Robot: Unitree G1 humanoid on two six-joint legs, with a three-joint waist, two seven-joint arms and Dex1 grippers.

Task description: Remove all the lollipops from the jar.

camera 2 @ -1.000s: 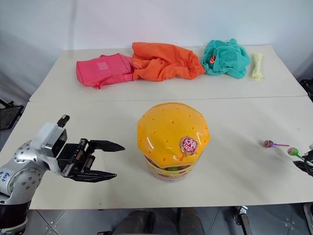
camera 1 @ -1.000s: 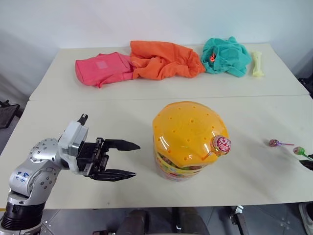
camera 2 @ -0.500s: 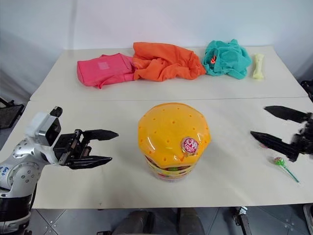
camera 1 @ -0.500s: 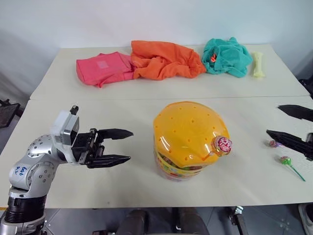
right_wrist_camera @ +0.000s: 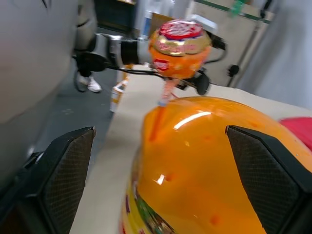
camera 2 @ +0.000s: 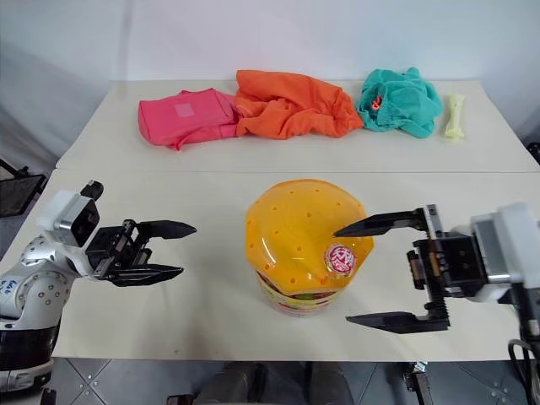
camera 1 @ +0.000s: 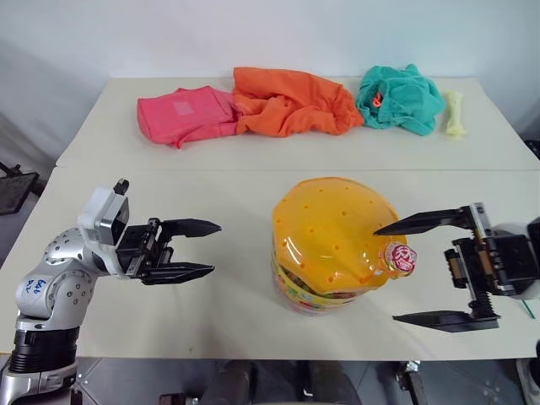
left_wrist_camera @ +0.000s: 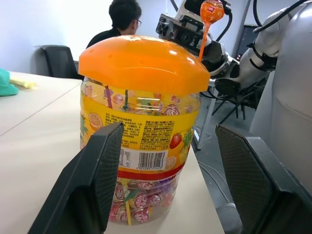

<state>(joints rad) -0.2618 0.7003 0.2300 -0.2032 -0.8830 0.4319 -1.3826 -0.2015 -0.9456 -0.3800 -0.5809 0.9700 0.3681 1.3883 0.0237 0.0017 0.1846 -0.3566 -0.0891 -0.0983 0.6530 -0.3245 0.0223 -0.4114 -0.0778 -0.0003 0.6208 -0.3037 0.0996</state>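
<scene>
Pale table [camera 1: 211,194], white wall behind. Jar [camera 1: 331,245] at near centre, orange lid on, one lollipop [camera 1: 400,257] stuck upright in lid. Left of jar: left gripper [camera 1: 196,251], fingers apart, empty. Right of jar: right gripper [camera 1: 429,272], spread wide, flanking lollipop, not touching. Beyond jar: crumpled clothes [camera 1: 287,103].

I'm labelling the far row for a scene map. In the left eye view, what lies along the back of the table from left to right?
Pink folded cloth → crumpled orange cloth → bunched teal cloth → small pale yellow twisted item.
</scene>
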